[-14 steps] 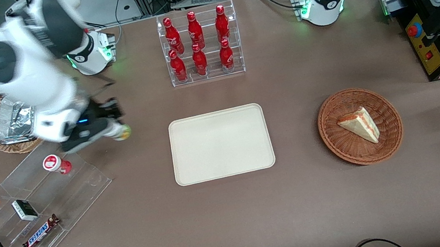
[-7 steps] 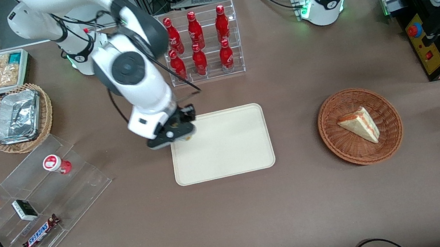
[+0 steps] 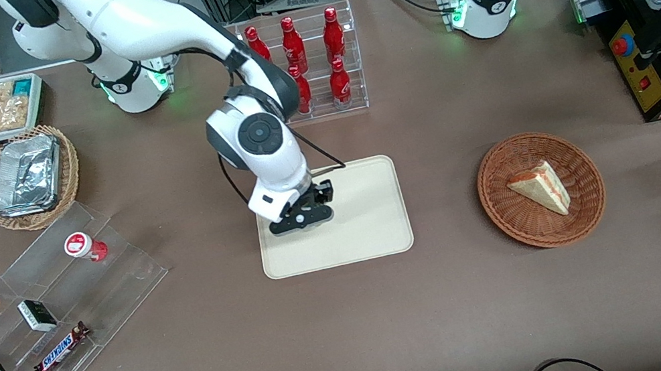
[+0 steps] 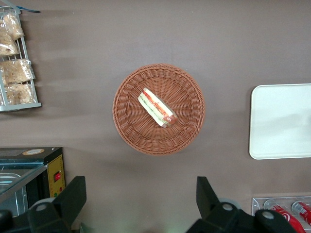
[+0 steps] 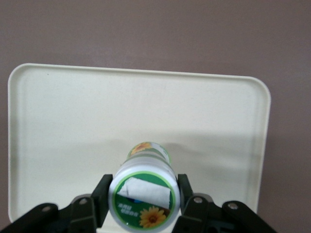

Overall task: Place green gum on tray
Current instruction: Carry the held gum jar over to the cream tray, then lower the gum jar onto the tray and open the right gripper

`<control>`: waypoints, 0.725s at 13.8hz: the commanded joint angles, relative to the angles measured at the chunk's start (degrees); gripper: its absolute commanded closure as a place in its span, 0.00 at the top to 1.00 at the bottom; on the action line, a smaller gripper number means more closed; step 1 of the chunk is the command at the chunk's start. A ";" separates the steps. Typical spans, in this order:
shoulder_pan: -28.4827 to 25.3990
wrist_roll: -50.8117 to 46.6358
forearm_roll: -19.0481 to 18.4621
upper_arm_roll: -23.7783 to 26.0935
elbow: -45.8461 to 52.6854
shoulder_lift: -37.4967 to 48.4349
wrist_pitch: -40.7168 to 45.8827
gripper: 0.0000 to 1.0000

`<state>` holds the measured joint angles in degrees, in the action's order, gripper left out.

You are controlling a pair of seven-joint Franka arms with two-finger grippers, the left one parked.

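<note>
The green gum (image 5: 144, 190), a small bottle with a white lid ringed green and a sunflower label, sits between the two black fingers (image 5: 101, 195) of my right gripper (image 5: 144, 198), which is shut on it. In the right wrist view it hangs upright just above the cream tray (image 5: 73, 111). In the front view the gripper (image 3: 302, 217) is over the part of the tray (image 3: 367, 220) toward the working arm's end, and the gum is hidden under it. The tray's edge also shows in the left wrist view (image 4: 282, 121).
A red-lidded small bottle (image 3: 84, 246) stands on a clear stepped stand with candy bars. A clear rack of red bottles (image 3: 302, 68) stands farther from the camera than the tray. A wicker basket with a sandwich (image 3: 541, 189) lies toward the parked arm's end.
The right arm has swung from beside the clear stepped stand across to the tray, carrying the green gum, and has lowered over the tray.
</note>
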<state>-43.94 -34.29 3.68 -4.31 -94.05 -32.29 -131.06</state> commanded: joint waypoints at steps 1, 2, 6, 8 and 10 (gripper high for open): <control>-1.50 -1.83 -0.51 -0.70 2.20 -3.39 -2.53 0.00; -2.28 -2.62 -0.51 -0.79 2.20 -3.91 -2.88 0.00; -3.96 -4.82 -2.61 -0.96 2.20 -5.68 -3.86 0.00; -4.05 -4.83 -2.97 -0.96 2.11 -5.94 -3.86 0.00; -3.96 -4.47 -2.97 -0.87 2.11 -6.47 -3.68 0.00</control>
<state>-47.78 -38.11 1.59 -4.87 -93.81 -37.31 -134.67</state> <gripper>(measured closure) 0.410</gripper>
